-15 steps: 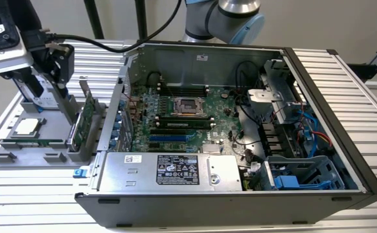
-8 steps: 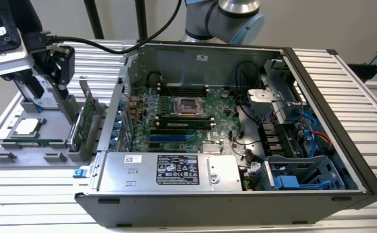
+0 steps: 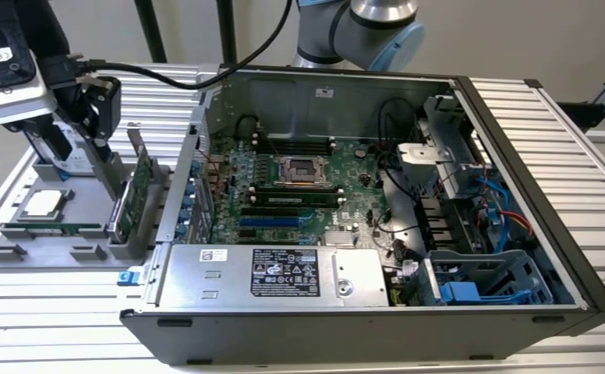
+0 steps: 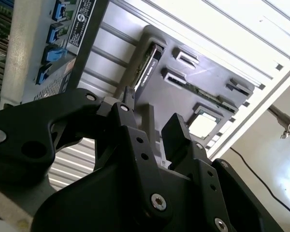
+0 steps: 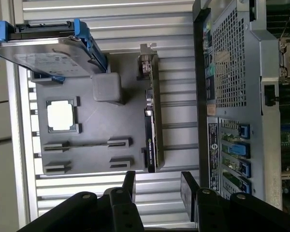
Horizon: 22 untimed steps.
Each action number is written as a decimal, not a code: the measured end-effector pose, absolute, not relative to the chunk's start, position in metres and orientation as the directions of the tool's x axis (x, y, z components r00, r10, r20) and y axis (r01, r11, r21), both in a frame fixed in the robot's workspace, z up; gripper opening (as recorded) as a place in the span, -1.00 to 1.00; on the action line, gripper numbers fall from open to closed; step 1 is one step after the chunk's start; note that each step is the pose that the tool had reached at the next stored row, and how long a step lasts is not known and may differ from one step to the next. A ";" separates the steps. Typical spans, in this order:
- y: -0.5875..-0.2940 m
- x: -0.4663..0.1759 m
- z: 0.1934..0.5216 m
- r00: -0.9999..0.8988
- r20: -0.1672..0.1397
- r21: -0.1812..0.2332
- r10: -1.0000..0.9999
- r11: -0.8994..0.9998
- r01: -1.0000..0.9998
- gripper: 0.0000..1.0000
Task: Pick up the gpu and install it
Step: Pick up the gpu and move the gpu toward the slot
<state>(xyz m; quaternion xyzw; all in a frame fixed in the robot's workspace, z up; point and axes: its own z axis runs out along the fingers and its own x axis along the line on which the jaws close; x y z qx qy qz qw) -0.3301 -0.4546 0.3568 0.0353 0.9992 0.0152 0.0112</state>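
Black gripper (image 3: 97,117) hangs at the exterior view's upper left, angled down over the grey tray (image 3: 47,251), fingers (image 5: 129,180) spread (nothing gripped); the gpu (image 3: 125,206) stands on edge below it.

no print is legible. a black-and-white label sits on the power supply (image 3: 281,273), small white lettering runs along the gpu (image 4: 148,70) edge, and a pale label covers the hard drive (image 5: 46,57).
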 end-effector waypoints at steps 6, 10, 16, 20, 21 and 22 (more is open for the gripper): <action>-0.455 -0.330 0.355 -0.997 -0.022 0.028 0.071 0.997 0.070 1.00; -0.455 -0.330 0.353 -0.997 -0.022 0.026 0.071 0.997 0.070 1.00; -0.455 -0.330 0.351 -0.997 -0.022 0.023 0.071 0.997 0.070 1.00; -0.455 -0.330 0.350 -0.997 -0.022 0.021 0.071 0.997 0.070 1.00; -0.455 -0.330 0.350 -0.997 -0.022 0.020 0.071 0.997 0.070 1.00; -0.455 -0.330 0.349 -0.997 -0.022 0.020 0.071 0.997 0.070 1.00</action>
